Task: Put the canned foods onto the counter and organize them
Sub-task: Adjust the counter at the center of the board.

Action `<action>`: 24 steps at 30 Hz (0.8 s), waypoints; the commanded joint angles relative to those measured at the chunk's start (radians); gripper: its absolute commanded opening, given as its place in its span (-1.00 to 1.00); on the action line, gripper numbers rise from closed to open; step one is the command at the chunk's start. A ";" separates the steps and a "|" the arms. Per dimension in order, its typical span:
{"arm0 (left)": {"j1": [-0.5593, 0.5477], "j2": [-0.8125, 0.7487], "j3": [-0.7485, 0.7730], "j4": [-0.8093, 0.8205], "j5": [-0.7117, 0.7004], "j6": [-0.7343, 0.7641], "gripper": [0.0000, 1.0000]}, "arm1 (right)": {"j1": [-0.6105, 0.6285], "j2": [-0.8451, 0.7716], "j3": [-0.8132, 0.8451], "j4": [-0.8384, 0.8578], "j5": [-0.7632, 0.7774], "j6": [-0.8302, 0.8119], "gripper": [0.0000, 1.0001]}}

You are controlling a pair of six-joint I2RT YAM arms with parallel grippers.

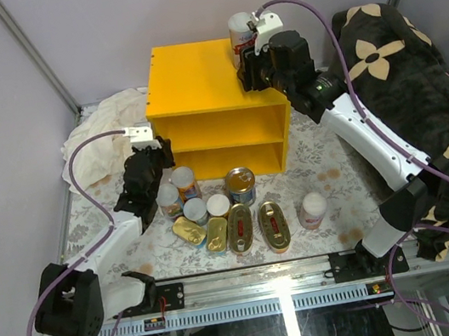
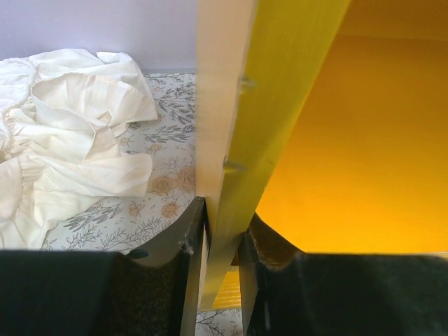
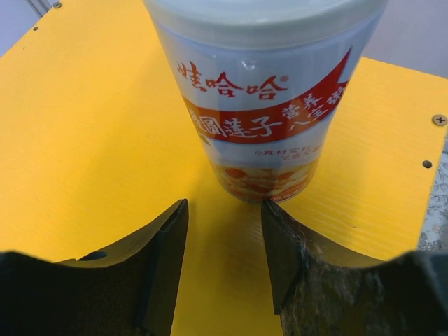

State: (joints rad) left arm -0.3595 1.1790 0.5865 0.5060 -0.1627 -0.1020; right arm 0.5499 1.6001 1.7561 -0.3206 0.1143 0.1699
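The yellow counter [image 1: 202, 85] stands at the back middle. One tall white-lidded can [image 1: 242, 31] stands upright on the back right of its top. My right gripper [image 1: 249, 67] is open just in front of that can [image 3: 266, 105], with nothing between its fingers and the right fingertip [image 3: 280, 224] close to the can's base. My left gripper [image 1: 152, 150] is shut on the counter's left side panel [image 2: 238, 105], one finger on either face. The other canned foods stand on the floral floor in front: white-lidded cans [image 1: 183, 179], a blue-labelled can [image 1: 240, 185], flat gold tins [image 1: 240, 227] and a lone can [image 1: 312, 209].
A crumpled white cloth [image 1: 103, 136] lies left of the counter, close to my left arm. A dark flower-patterned blanket [image 1: 413, 59] fills the right side behind my right arm. A metal rail [image 1: 269, 277] runs along the near edge. Grey walls close in the back.
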 commanded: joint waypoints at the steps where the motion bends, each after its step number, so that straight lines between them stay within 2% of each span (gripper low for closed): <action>1: -0.052 -0.045 -0.017 0.039 0.069 -0.056 -1.00 | 0.007 -0.020 -0.013 0.071 -0.038 0.021 0.05; 24: -0.196 -0.079 0.002 -0.051 -0.049 -0.017 -1.00 | 0.098 -0.016 -0.037 0.105 -0.059 0.006 0.04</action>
State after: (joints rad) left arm -0.4995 1.1149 0.5758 0.4179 -0.3180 -0.0753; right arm 0.6228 1.5990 1.7126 -0.2554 0.0650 0.1825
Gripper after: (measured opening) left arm 0.199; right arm 0.522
